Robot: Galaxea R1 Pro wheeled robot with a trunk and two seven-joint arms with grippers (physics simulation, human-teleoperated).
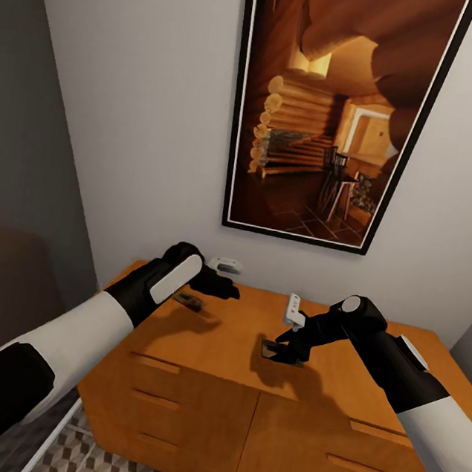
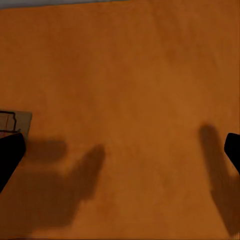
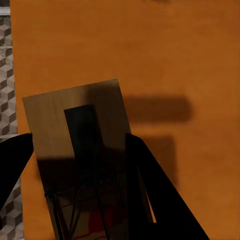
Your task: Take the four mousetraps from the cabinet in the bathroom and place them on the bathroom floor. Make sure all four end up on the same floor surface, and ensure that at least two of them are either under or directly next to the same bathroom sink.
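The orange-brown cabinet (image 1: 236, 341) stands against the wall with its drawers shut. One flat brown mousetrap (image 1: 188, 301) lies on its top at the left; its corner (image 2: 14, 120) shows in the left wrist view beside one fingertip. My left gripper (image 1: 225, 288) hovers open over the top just past that trap, fingers wide apart (image 2: 120, 150). My right gripper (image 1: 285, 352) is shut on a second mousetrap (image 3: 75, 125), pinching its long sides slightly above the cabinet top (image 3: 175, 50); its wire parts show near the fingers.
A large framed picture of a log cabin room (image 1: 344, 108) hangs on the white wall above the cabinet. A grey wall rises at the left. Cube-patterned floor tiles (image 1: 84, 462) show below the cabinet's front and past its edge (image 3: 5, 75).
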